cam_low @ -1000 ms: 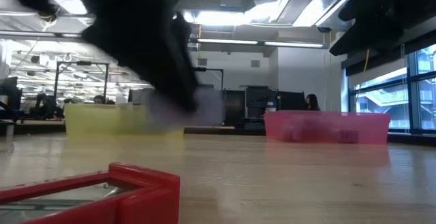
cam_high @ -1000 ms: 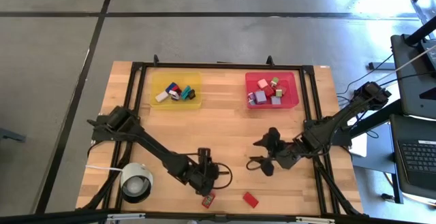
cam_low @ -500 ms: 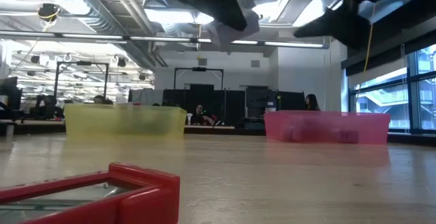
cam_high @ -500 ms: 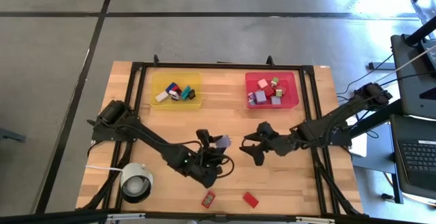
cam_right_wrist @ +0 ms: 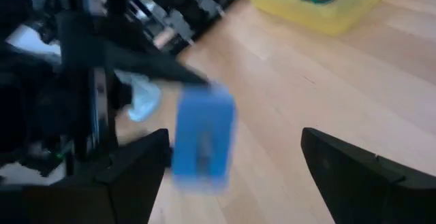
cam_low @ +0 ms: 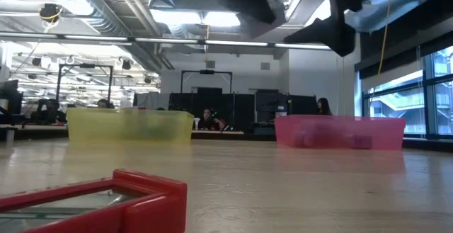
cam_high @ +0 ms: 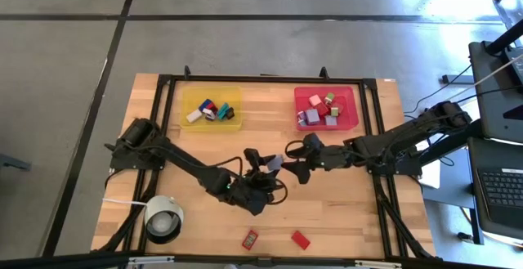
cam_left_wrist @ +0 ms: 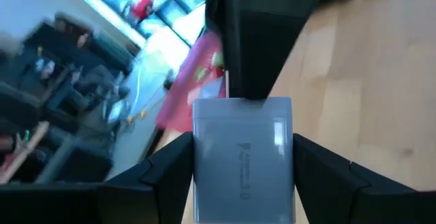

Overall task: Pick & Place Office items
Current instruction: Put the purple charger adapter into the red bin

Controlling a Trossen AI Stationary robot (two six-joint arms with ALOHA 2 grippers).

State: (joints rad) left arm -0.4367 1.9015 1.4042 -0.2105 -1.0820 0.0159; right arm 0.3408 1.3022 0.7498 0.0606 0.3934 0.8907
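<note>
Holding a pale lilac block [cam_high: 270,164] up above the middle of the desk [cam_high: 343,212], the left hand [cam_high: 263,168] has its fingers [cam_left_wrist: 163,176] clamped on the block's two sides, as the left wrist view shows. The right hand [cam_high: 296,168] hangs just beside that block on the side toward the red tray [cam_high: 352,124], its fingers [cam_right_wrist: 354,176] spread apart and gripping nothing; in the right wrist view the block sits between and ahead of them, not touching either. Nearer the front edge of the desk than the lilac block lie a red clip [cam_high: 250,239] and a red block [cam_high: 301,239], close to one another, with a white round cylinder [cam_high: 163,217] well off toward the left arm's side. Farther back than the lilac block stand the yellow tray [cam_high: 187,123] and the red tray, each holding a small heap of coloured office items [cam_high: 319,109].
</note>
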